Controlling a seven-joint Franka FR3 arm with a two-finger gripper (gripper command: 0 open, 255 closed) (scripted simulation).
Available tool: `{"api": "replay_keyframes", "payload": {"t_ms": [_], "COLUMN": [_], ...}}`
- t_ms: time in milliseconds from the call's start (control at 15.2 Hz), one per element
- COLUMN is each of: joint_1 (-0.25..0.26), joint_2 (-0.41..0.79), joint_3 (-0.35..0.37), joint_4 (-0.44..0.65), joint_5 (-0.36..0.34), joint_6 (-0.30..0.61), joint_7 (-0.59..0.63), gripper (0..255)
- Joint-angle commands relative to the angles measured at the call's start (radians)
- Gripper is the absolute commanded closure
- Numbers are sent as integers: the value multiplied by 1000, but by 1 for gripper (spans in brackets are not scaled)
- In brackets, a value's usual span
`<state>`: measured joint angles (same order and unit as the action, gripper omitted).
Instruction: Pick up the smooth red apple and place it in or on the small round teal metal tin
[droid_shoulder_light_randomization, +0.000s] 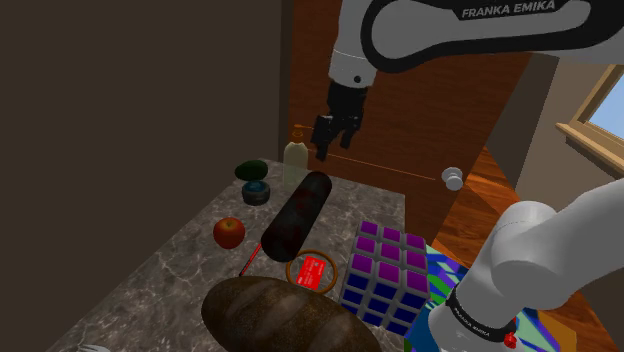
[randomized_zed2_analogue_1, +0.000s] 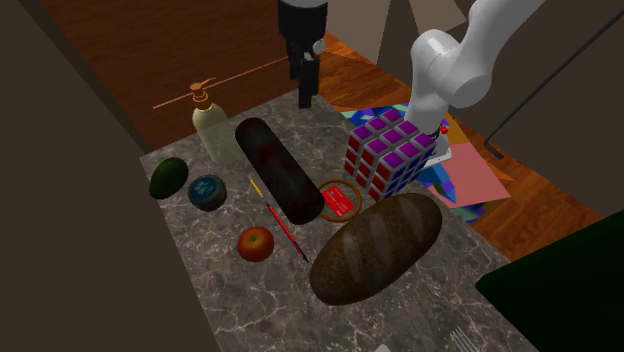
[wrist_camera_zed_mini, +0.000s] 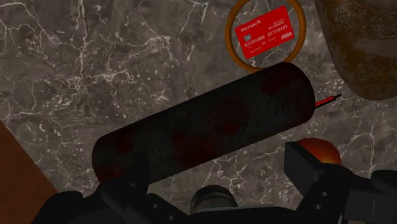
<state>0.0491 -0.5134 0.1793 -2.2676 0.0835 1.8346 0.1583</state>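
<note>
The red apple (droid_shoulder_light_randomization: 229, 232) rests on the marble counter (droid_shoulder_light_randomization: 170, 280), near the side at the shoulder view's left. The small round teal tin (droid_shoulder_light_randomization: 257, 190) stands a little behind it, beside a dark green avocado (droid_shoulder_light_randomization: 250, 169). My gripper (droid_shoulder_light_randomization: 335, 138) hangs open in the air above the far end of a long dark cylinder (droid_shoulder_light_randomization: 304, 212), well away from both apple and tin. In the second exterior view the apple (randomized_zed2_analogue_1: 255, 243) lies in front of the tin (randomized_zed2_analogue_1: 207, 191). In the wrist view the gripper (wrist_camera_zed_mini: 219, 173) holds nothing, and the apple (wrist_camera_zed_mini: 319, 150) peeks past one finger (wrist_camera_zed_mini: 304, 167).
A pump bottle (droid_shoulder_light_randomization: 294, 160) stands at the counter's back edge. A red pencil (droid_shoulder_light_randomization: 248, 260), an orange ring around a red card (droid_shoulder_light_randomization: 312, 272), a purple-and-white cube (droid_shoulder_light_randomization: 385, 272) and a large brown loaf (droid_shoulder_light_randomization: 285, 315) crowd the near half. A wooden wall (droid_shoulder_light_randomization: 420, 140) rises behind.
</note>
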Motion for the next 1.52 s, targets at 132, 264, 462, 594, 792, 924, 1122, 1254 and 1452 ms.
{"api": "replay_keyframes", "payload": {"t_ms": [132, 264, 462, 594, 792, 924, 1122, 1254, 1452], "joint_1": [9, 13, 21, 29, 44, 58, 88, 112, 136], "joint_2": [127, 195, 302, 377, 494, 575, 698, 781, 851], "joint_3": [63, 93, 135, 159, 190, 205, 218, 220, 218], "joint_4": [50, 79, 131, 171, 241, 294, 383, 449, 497], "joint_5": [-2, -10, -29, -48, -85, -113, -157, -186, -208], "joint_6": [49, 73, 104, 120, 138, 144, 145, 140, 145], "joint_7": [78, 119, 182, 226, 293, 337, 400, 438, 467], "gripper": [0, 0, 0, 0, 0, 0, 0, 0, 0]}}
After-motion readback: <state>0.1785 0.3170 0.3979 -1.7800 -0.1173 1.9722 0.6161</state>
